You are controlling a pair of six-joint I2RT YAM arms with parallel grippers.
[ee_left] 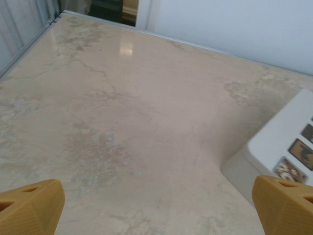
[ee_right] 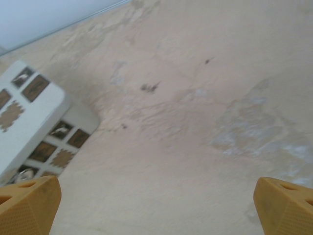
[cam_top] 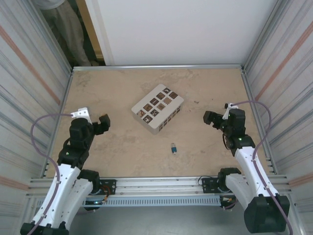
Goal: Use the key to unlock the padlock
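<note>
A small dark and blue object (cam_top: pixel 173 149), maybe the key or a little padlock, lies on the beige table near the front middle; it is too small to tell which. My left gripper (cam_top: pixel 102 122) hovers at the left, open, its orange fingertips (ee_left: pixel 29 205) wide apart over bare table. My right gripper (cam_top: pixel 210 118) hovers at the right, also open, its orange fingertips (ee_right: pixel 286 205) spread with nothing between them. Both grippers are well apart from the small object.
A white box (cam_top: pixel 157 108) with brown patterned squares on its top and sides sits mid-table between the arms; its corner shows in the left wrist view (ee_left: pixel 281 142) and the right wrist view (ee_right: pixel 29 117). Striped panels stand at the left and right of the table, a plain white one at the back.
</note>
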